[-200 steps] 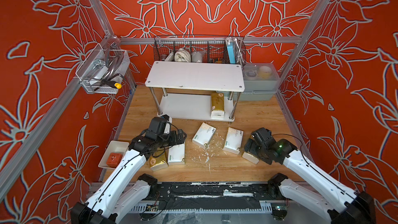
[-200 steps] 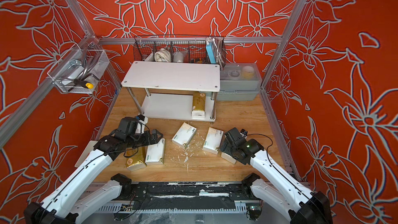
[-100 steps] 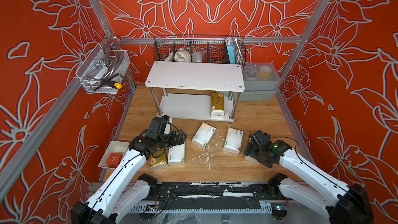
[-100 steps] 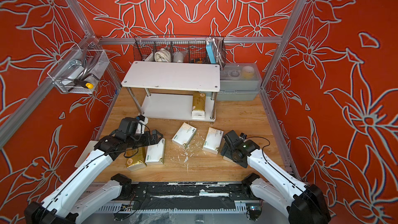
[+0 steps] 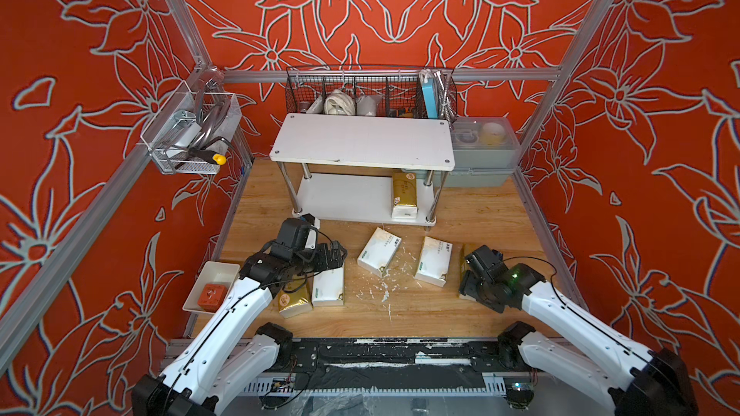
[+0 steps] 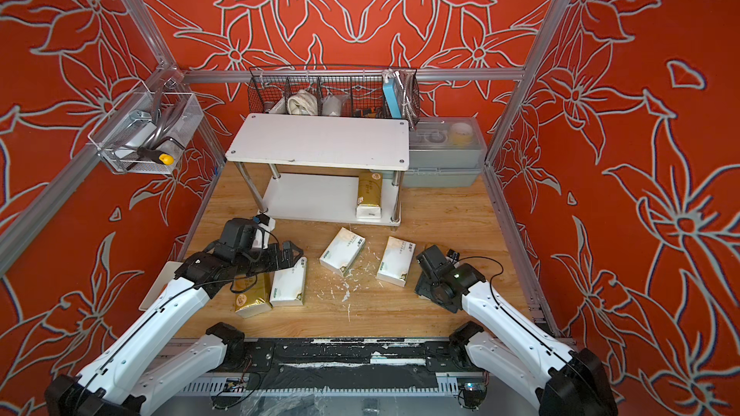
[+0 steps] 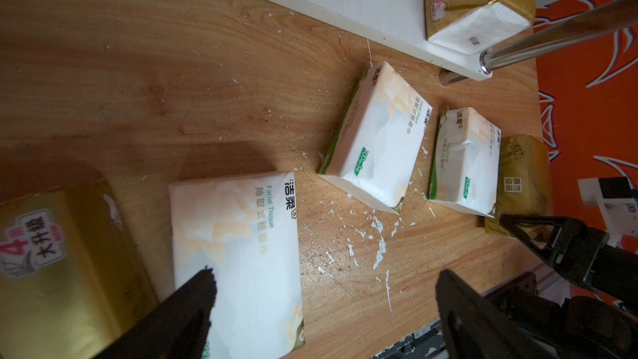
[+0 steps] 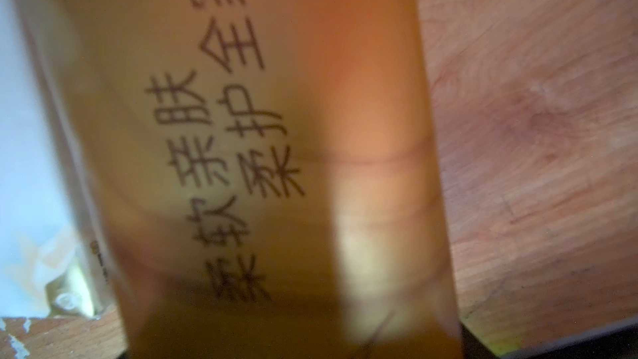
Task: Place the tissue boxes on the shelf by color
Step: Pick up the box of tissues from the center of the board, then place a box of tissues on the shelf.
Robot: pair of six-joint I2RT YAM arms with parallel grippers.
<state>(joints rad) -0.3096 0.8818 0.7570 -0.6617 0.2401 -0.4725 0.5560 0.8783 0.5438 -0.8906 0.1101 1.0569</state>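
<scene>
Jaws of the left gripper (image 7: 326,281) stand spread wide and hold nothing; they hover over the first white pack (image 7: 238,257), which lies on the desk (image 5: 480,214) well in front of the shelf (image 5: 360,142); the first gold pack (image 7: 65,264) lies just beside it. For the right gripper (image 5: 472,274) I cannot tell if the jaws already press; in the right wrist view the second gold pack (image 8: 276,132) fills the space between them, and it seems to rest on the desk, also in front of the shelf.

I judge that the task is near its beginning; only the third gold pack (image 5: 404,194) lies on the lower board of the shelf, close to a front chrome leg (image 5: 429,194); the upper board carries no pack. Five packs are left on the desk; among them the second white pack (image 5: 378,252) and the third white pack (image 5: 433,261) lie nearest to the shelf's front edge.

Behind the shelf hangs a black wire basket (image 5: 368,90); a grey bin (image 5: 480,154) stands just beside one end of the shelf; a tray with an orange block (image 5: 212,294) sits far from the shelf. The legs and the overhanging upper board narrow the way to the lower board; white flakes (image 5: 384,290) on the desk probably hinder nothing.
</scene>
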